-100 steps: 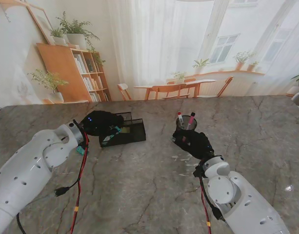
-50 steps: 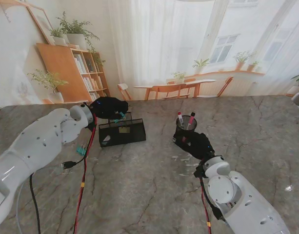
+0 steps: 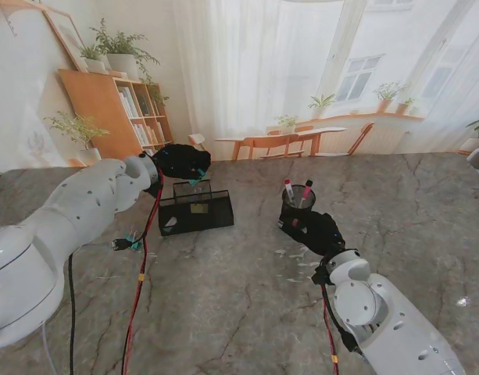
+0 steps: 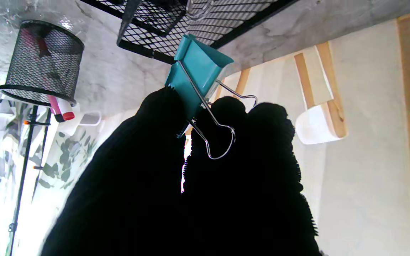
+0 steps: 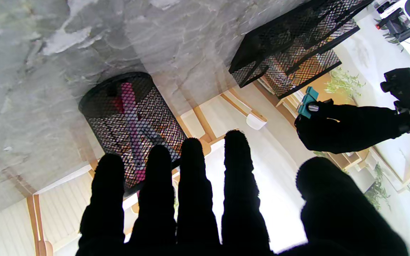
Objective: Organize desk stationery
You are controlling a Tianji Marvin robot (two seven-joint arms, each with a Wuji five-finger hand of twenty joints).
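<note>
Where the grey marbled counter fills the stand view, it carries two black mesh items well apart from each other; the rectangular mesh organizer tray sits left of centre, and the round mesh pen cup sits right of centre. The left arm, white-shelled with red and black cables hanging from it, reaches across from the left; the right arm rises from the lower right corner.

The left hand, in a black glove, is held in the air over the far edge of the tray; its fingers are pinched on a teal binder clip, gripping the clip body and its wire handles, with the clip's folded back pointing toward the tray. From the right wrist view the same clip shows as a small teal block at the fingertips, off the counter and just beside the tray's far rim.

The right hand rests near the pen cup on the side nearer to me; its four fingers are extended and apart, the thumb set off to one side, holding nothing. The cup contains markers, one with a red cap; a second teal clip lies on the counter left of the tray.
</note>
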